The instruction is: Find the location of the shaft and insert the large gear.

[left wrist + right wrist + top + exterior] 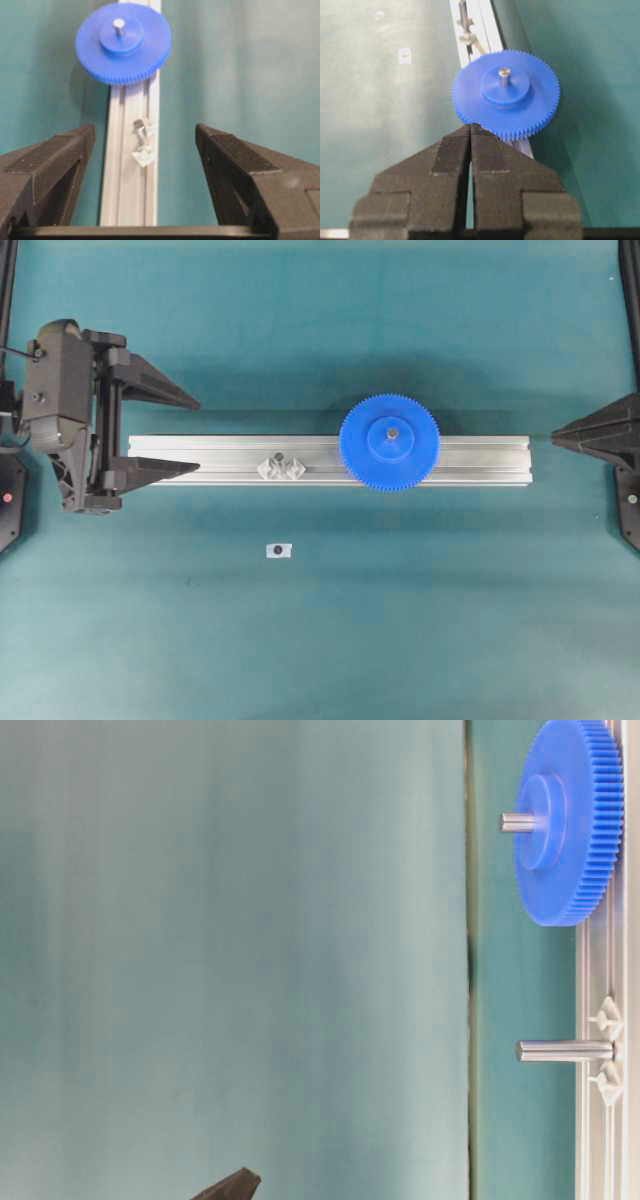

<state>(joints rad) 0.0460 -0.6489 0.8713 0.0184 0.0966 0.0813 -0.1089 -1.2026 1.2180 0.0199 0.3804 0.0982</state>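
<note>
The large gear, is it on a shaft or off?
On: the large gear lies flat on the rail, with a grey pin poking through its hub. The second pin stands bare.

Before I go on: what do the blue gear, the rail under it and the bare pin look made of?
Large gear: looks like moulded plastic, with uniform bright blue colour, a matte surface and fine teeth. Rail: likely extruded aluminium, silver-grey with a satin sheen and lengthwise grooves. Shaft: probably steel or a similar metal, grey and smooth with a bright highlight along it.
</note>
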